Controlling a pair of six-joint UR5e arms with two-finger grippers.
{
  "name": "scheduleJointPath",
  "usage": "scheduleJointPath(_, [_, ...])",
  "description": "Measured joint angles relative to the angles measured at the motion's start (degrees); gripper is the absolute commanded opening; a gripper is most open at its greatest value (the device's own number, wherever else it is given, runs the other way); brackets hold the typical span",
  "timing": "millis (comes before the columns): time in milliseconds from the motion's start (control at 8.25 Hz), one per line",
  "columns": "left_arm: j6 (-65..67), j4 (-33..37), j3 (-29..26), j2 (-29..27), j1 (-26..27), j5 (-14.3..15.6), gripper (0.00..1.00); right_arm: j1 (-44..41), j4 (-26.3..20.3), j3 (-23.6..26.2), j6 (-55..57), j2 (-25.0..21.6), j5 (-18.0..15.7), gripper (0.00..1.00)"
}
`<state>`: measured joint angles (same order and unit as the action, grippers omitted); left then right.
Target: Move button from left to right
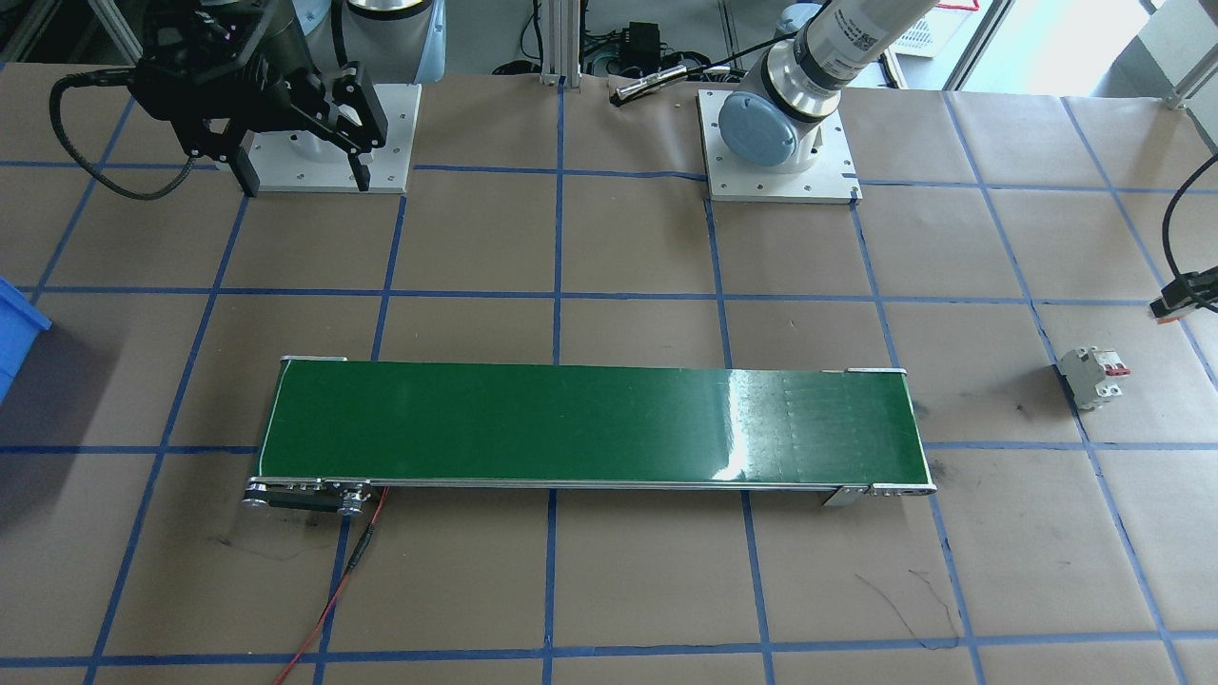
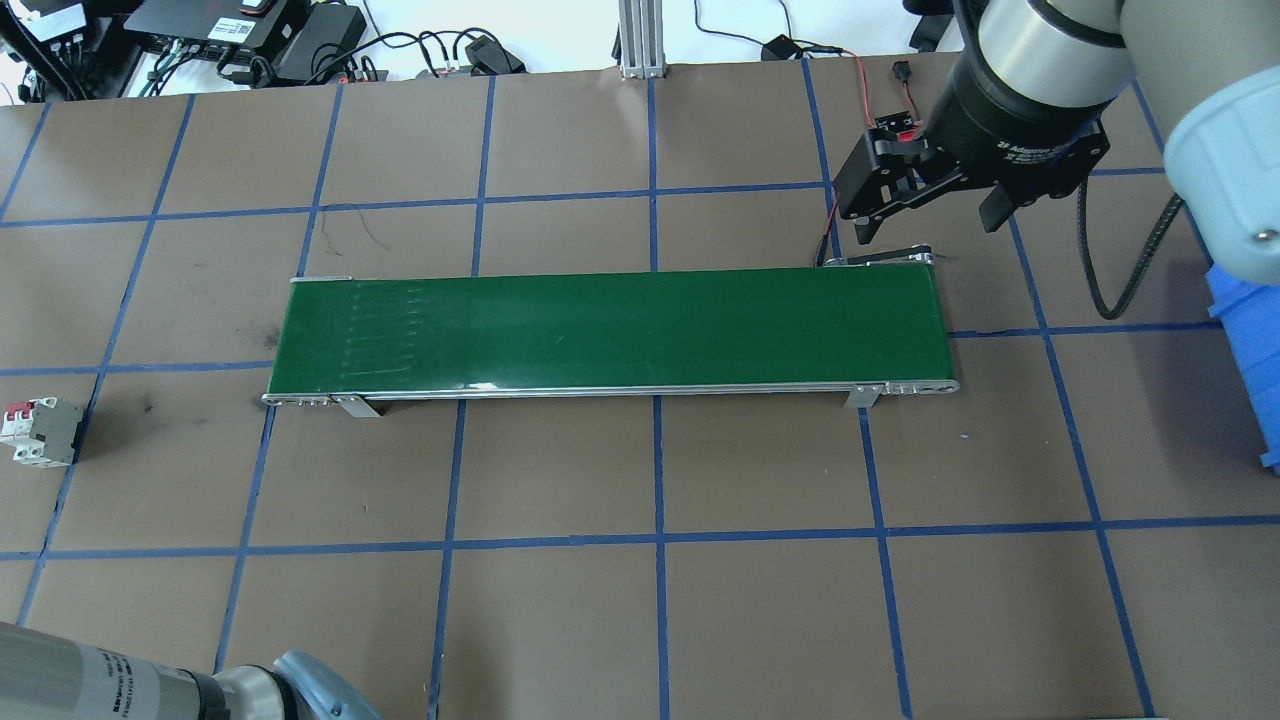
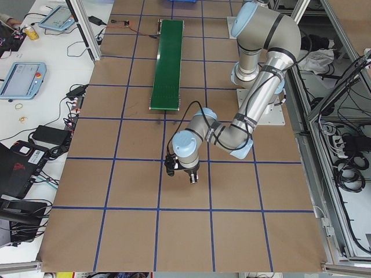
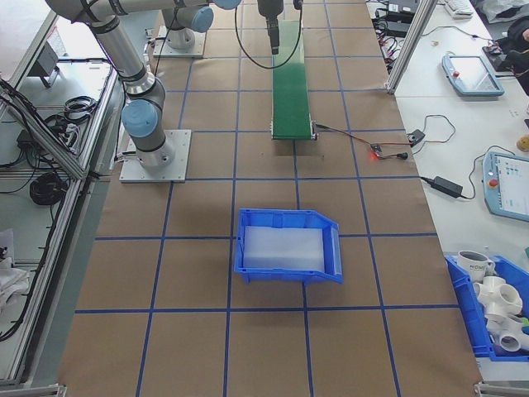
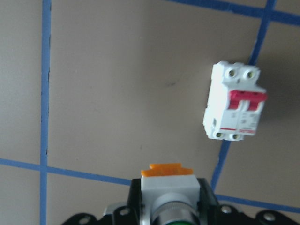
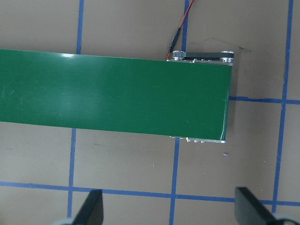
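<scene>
The near arm (image 3: 255, 98) rises from its base plate (image 3: 272, 116) at about three o'clock of the table's centre, bends down and ends in the left gripper (image 3: 181, 172), which hangs low over the brown paper just below the middle of the view. Whether its jaws are apart or together cannot be told from here. A green conveyor belt (image 3: 168, 63) runs lengthwise towards twelve o'clock, well apart from the gripper. Blue tape lines (image 3: 159, 159) divide the table into squares. At nine o'clock, off the table's edge, lie two tablets (image 3: 23, 78) and black power supplies with cables (image 3: 46, 136).
</scene>
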<state>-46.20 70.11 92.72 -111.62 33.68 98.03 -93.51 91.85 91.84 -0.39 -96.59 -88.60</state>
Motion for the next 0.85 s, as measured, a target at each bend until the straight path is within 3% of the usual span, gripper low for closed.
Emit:
scheduleJointPath(242, [16.78,14.11,-6.44,4.42,8.59,0.93,0.00,0.00,0.00,0.00,0.01,-0.04,-0.09,1.00])
scheduleJointPath(485, [37.07,23.36,-10.69,6.61,19.67,-1.76,0.00,0.00,0.00,0.00,-0.03,-0.08,-0.21,1.00])
scheduleJointPath(848, [65.63,22.69,-11.47,6.55,32.73,-7.92,0.00,0.00,-0.05,0.04,-0.04,-0.09,-0.22,1.00])
